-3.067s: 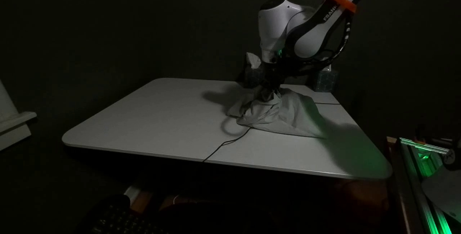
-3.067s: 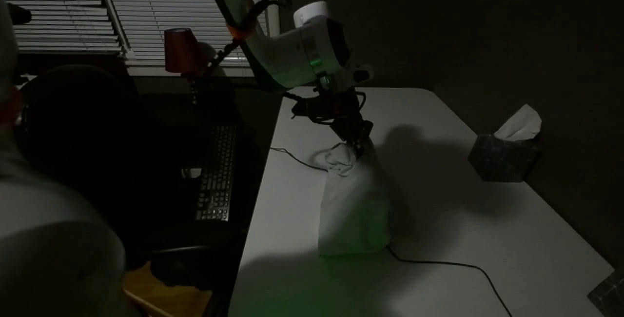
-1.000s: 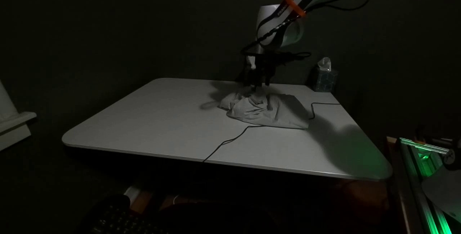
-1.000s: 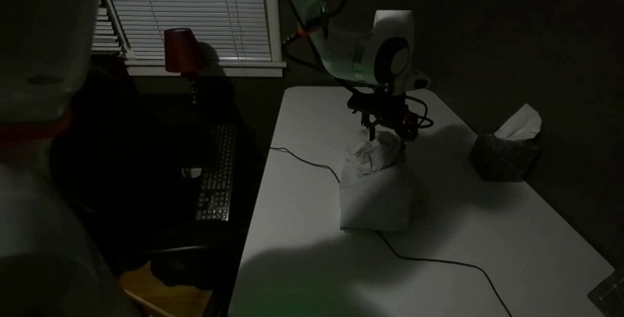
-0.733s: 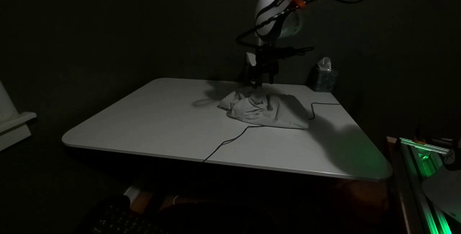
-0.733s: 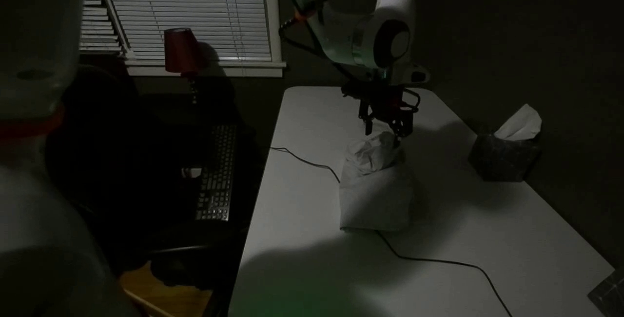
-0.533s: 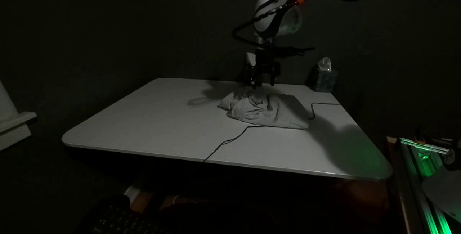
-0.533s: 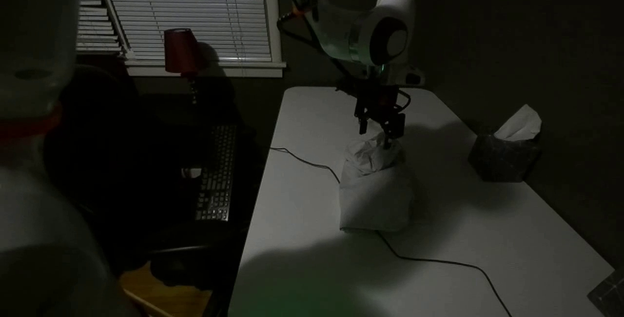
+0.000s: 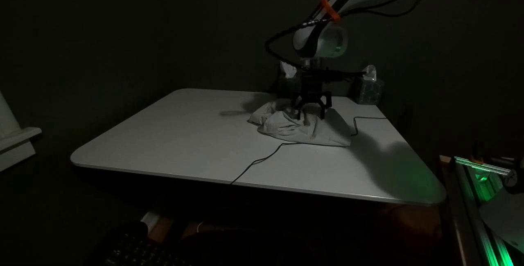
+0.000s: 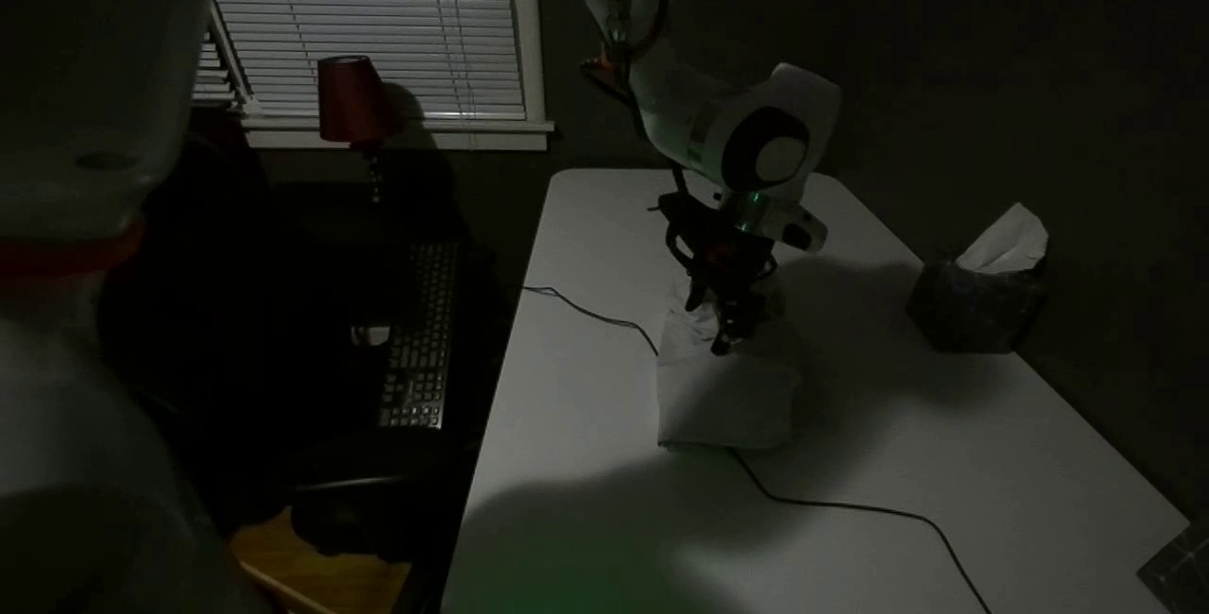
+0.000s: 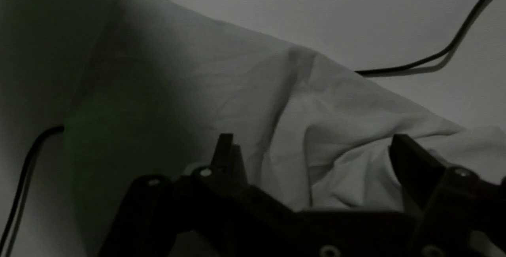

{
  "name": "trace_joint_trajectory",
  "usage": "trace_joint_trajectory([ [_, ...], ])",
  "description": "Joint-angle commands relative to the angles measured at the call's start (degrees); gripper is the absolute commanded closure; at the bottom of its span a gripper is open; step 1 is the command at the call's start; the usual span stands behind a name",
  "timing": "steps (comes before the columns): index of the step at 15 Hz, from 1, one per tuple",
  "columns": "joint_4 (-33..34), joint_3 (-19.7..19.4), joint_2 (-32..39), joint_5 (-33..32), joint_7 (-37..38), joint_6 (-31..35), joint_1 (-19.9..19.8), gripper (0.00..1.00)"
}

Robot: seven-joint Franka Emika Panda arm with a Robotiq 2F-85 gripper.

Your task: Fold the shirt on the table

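Shirt [image 9: 302, 130] lies inside table edges [image 9: 163, 174].

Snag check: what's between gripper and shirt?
Nothing shows between gripper and shirt in the wrist view; the black cable passes under the shirt. Contact unclear.

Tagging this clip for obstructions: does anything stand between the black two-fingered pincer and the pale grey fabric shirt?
Nothing visible does: in the wrist view the open pincer faces the crumpled shirt directly. A thin black cable meets the shirt's edge on two sides, apparently passing underneath, not between.
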Motion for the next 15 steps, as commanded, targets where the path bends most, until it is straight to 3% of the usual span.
trace_joint_trajectory([
  [1,2.53,-1.30,3.67,4.81,3.35,-4.73,-1.93,0.00],
  [8,6.28,-1.29,9.39,16.47,8.73,-6.18,-6.27,0.00],
  [13,8.78,-1.57,13.10,21.04,8.74,-5.49,-7.19,0.00],
  [15,9.48,-3.01,14.47,19.35,10.43,-5.39,-6.11,0.00],
])
